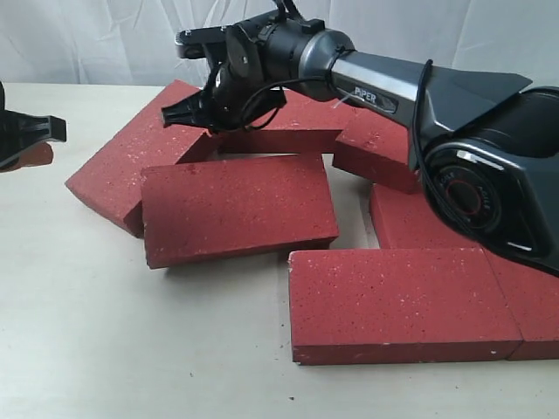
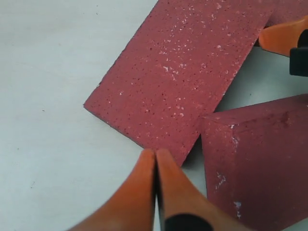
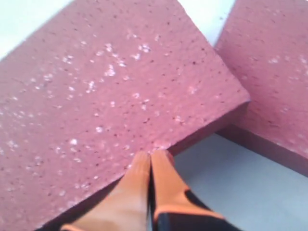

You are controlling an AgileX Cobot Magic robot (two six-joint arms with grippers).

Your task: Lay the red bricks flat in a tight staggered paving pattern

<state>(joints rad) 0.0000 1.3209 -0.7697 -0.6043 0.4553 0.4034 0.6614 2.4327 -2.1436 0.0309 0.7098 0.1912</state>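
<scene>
Several red bricks lie loosely grouped on the pale table. One long red brick [image 1: 122, 170] lies diagonally at the left. A second [image 1: 236, 209] rests beside it, its far edge propped up on a neighbour. Another [image 1: 402, 301] lies flat at the front. My right gripper [image 1: 175, 113] reaches across to the far left brick, shut and empty. Its tips [image 3: 150, 155] hover above the edge of a brick [image 3: 110, 110]. My left gripper [image 1: 48, 131] hovers at the left edge, shut with nothing in it. Its tips [image 2: 155, 153] are high above the table.
More bricks lie at the back [image 1: 376, 153] and at the right [image 1: 533, 305], partly under the right arm's base [image 1: 489, 175]. A raised brick [image 2: 260, 159] sits next to the right gripper. Bare table [image 1: 105, 349] spreads at the front left.
</scene>
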